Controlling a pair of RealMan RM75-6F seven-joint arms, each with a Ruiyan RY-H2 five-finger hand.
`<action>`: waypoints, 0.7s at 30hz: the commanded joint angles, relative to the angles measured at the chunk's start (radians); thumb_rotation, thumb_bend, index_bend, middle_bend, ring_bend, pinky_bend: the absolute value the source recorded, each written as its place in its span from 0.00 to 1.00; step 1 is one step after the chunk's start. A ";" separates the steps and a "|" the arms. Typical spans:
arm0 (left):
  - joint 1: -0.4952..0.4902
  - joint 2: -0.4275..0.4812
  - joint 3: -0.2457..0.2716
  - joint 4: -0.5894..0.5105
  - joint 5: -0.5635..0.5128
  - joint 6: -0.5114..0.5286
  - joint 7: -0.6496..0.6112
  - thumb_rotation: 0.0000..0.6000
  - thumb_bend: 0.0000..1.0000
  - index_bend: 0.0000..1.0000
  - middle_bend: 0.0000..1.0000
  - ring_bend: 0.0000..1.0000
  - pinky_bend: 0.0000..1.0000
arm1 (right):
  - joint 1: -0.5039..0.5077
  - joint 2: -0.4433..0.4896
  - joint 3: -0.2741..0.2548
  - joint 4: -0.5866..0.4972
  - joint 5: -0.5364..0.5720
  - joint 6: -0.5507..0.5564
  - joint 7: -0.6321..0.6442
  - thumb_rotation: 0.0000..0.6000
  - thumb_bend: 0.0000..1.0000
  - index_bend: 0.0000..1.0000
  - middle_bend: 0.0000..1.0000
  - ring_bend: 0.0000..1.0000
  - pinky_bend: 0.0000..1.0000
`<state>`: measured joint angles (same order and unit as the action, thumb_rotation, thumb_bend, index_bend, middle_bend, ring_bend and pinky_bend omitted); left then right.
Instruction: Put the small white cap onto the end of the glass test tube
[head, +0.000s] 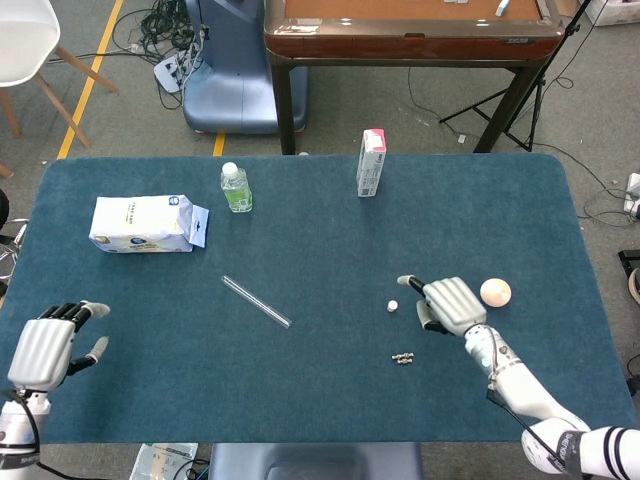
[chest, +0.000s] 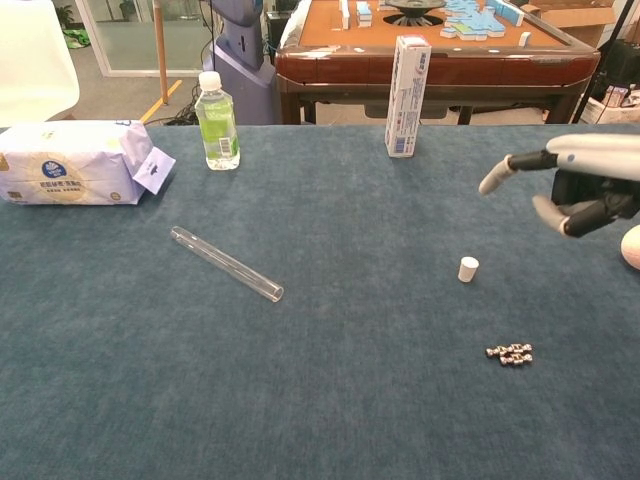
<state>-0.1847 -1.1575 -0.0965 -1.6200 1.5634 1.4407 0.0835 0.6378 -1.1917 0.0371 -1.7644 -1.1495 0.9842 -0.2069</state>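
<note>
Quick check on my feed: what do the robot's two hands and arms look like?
Both are silver-grey metal hands with ridged backs, black finger segments and pale fingertips. The right hand joins a slim white forearm with a thin cable alongside and black-and-white bands near the elbow. The left hand sits at the frame edge; little of its arm shows.

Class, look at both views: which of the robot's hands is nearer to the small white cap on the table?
The right hand. It hovers just beside the small white cap, holding nothing. The left hand is at the table's opposite edge, far past the glass test tube.
</note>
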 joint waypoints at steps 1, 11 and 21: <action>-0.090 0.036 0.003 0.043 0.087 -0.086 -0.048 1.00 0.26 0.34 0.42 0.41 0.38 | -0.039 0.054 0.029 -0.050 -0.041 0.081 0.015 1.00 0.64 0.20 0.99 1.00 1.00; -0.342 -0.025 0.008 0.179 0.218 -0.310 -0.148 1.00 0.21 0.31 0.62 0.61 0.70 | -0.119 0.161 0.055 -0.121 -0.080 0.201 0.026 1.00 0.55 0.20 0.82 0.92 1.00; -0.508 -0.142 -0.008 0.241 0.186 -0.484 -0.090 1.00 0.21 0.31 0.81 0.78 0.91 | -0.157 0.194 0.066 -0.127 -0.087 0.214 0.050 1.00 0.55 0.20 0.82 0.94 1.00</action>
<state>-0.6755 -1.2834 -0.1003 -1.3919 1.7581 0.9739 -0.0187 0.4813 -0.9980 0.1022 -1.8918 -1.2359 1.1995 -0.1576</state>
